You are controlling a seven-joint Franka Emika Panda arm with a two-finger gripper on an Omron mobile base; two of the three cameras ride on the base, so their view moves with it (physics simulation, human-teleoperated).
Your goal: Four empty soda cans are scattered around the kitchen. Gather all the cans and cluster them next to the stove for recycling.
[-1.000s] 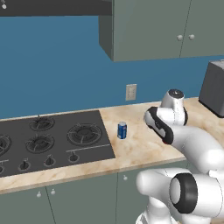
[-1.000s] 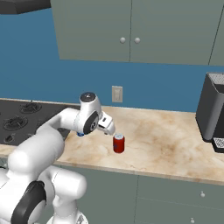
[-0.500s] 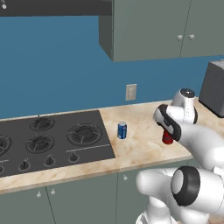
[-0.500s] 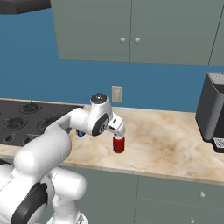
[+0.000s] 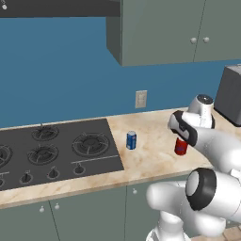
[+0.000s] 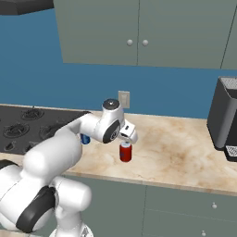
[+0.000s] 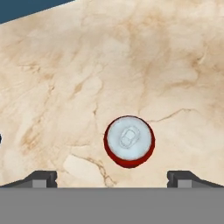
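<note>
From the left base view, my tool (image 5: 180,136) hangs directly over the red soda can (image 5: 180,147), which stands upright on the marble desk (image 5: 150,155); my hand covers the can's top, so I see just its lower body. Well off to the side of my tool, toward the stove (image 5: 52,150), a blue soda can (image 5: 131,140) stands just beside the cooktop's edge, already where the cans belong. From the right base view, my tool (image 6: 126,139) again sits just above the red soda can (image 6: 125,152), not touching it as far as I can tell, and the blue soda can (image 6: 85,139) peeks out behind my forearm, on the stove (image 6: 28,132) side. In the hand view I look straight down on the red soda can (image 7: 129,141): its silver top lies ahead of my tool (image 7: 112,178), a little toward one finger rather than centred, and my fingertips (image 7: 43,178) stand wide apart with plenty of room to straddle it. I judge this can to be empty, so very light, thin-walled and easy to dent, with smooth painted sides that could slip. I would take it across the middle of the round body, below the rim, with a gentle squeeze, after centring myself over it.
</note>
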